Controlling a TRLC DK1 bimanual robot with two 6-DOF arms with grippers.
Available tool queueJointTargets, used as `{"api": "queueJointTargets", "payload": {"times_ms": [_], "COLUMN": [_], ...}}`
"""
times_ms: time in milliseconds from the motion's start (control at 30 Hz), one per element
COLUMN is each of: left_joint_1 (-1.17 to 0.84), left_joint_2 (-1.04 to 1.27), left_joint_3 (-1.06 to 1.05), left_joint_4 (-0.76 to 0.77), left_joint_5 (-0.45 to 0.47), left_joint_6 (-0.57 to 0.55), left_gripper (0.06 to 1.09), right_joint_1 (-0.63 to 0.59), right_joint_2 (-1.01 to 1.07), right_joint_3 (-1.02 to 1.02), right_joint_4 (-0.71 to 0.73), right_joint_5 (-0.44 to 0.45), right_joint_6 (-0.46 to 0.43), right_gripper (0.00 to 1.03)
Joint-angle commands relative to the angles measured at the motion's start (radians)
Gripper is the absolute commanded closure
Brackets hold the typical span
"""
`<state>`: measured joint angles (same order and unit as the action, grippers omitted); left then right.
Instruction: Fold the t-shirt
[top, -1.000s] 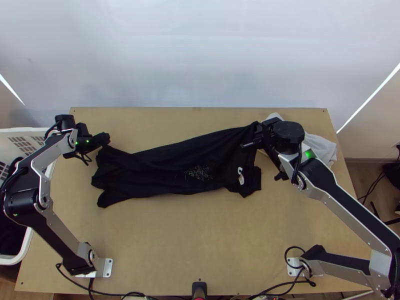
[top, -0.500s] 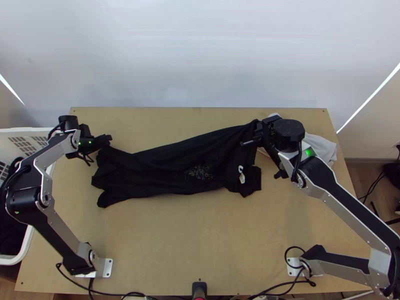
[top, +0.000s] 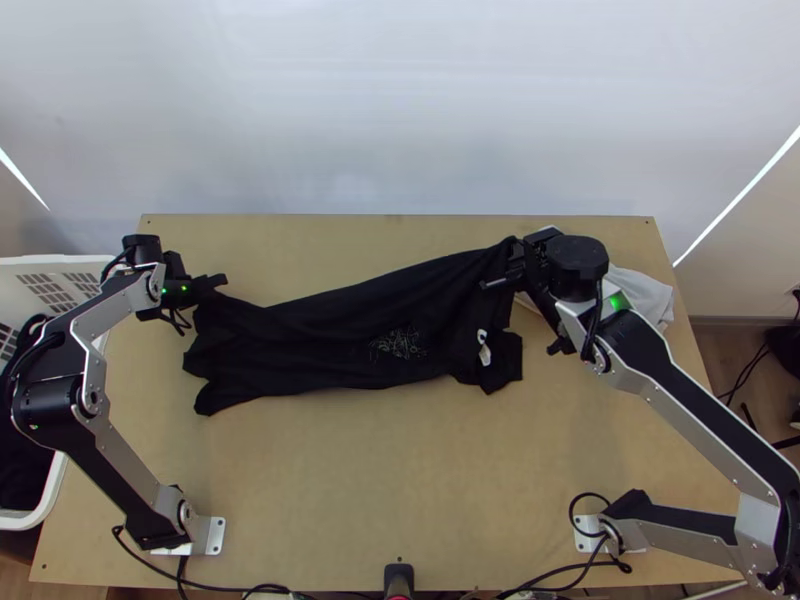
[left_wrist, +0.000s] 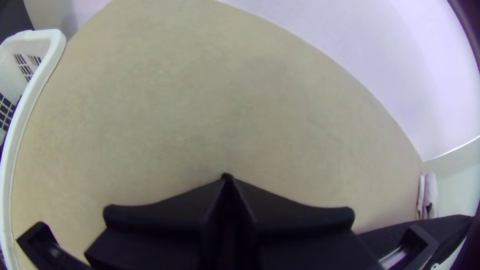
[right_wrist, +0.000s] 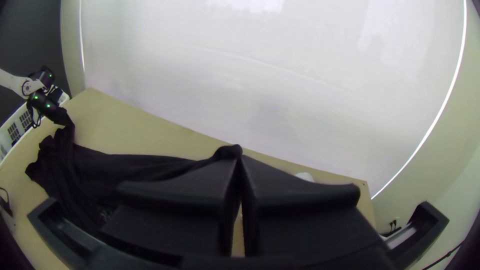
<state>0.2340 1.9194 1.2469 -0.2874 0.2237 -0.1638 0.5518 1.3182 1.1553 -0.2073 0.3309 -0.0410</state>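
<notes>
Black t-shirt (top: 330, 340): laid lengthwise between the two tools, in a long, narrow, creased strip on the surface (top: 350, 480), with its far side drawn up at both ends.
Left tool (left_wrist: 227, 176): fingers pressed together, with a far corner of the t-shirt pinched at the tips; the cloth is seen rising to it in the right wrist view.
Right tool (right_wrist: 240, 157): fingers likewise together on the other far corner, by the end with the small white label (top: 484, 347).
Step in hand: judged to be the raising of the far edge to open out the bunched t-shirt, for which a matched pair of grips is needed.
Tension: the span between the tools should be drawn just taut, so that the sag is taken out without the left tool's small pinch being dragged loose.
Path: both tools are best raised evenly, then brought toward the arms' bases together, as a lead by either would set the t-shirt askew.
Loose end: the ragged edge below the left tool may be rolled under; it is best flattened before any fold is pressed.
Pale cloth (top: 645, 295): lies just beyond the right tool, so a swing outward should be avoided there.
Release: should be made low, both at once.
</notes>
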Motion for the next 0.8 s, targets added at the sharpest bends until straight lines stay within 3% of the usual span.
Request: {"api": "queueJointTargets", "payload": {"times_ms": [0, 100, 233, 367, 533, 767], "left_joint_1": [0.025, 0.054, 0.083, 0.097, 0.065, 0.033], "left_joint_2": [-0.013, -0.102, -0.220, -0.298, -0.327, -0.381], "left_joint_3": [0.013, 0.086, 0.290, 0.513, 0.775, 0.915], "left_joint_4": [0.013, -0.021, -0.177, -0.266, -0.374, -0.414], "left_joint_5": [-0.029, -0.029, -0.009, 0.016, 0.016, 0.012], "left_joint_6": [-0.008, -0.077, -0.195, -0.302, -0.359, -0.408], "left_gripper": [1.05, 1.05, 1.05, 1.05, 1.05, 1.05], "right_joint_1": [-0.024, -0.069, -0.142, -0.208, -0.242, -0.236], "right_joint_2": [0.015, 0.053, 0.199, 0.326, 0.434, 0.452], "right_joint_3": [0.032, 0.121, 0.383, 0.638, 0.908, 1.132], "right_joint_4": [-0.001, -0.084, -0.346, -0.477, -0.492, -0.389], "right_joint_5": [0.000, 0.000, 0.000, -0.001, -0.009, -0.009], "right_joint_6": [0.006, 0.064, 0.197, 0.248, 0.220, 0.150], "right_gripper": [1.00, 1.00, 1.00, 1.00, 1.00, 1.00]}}
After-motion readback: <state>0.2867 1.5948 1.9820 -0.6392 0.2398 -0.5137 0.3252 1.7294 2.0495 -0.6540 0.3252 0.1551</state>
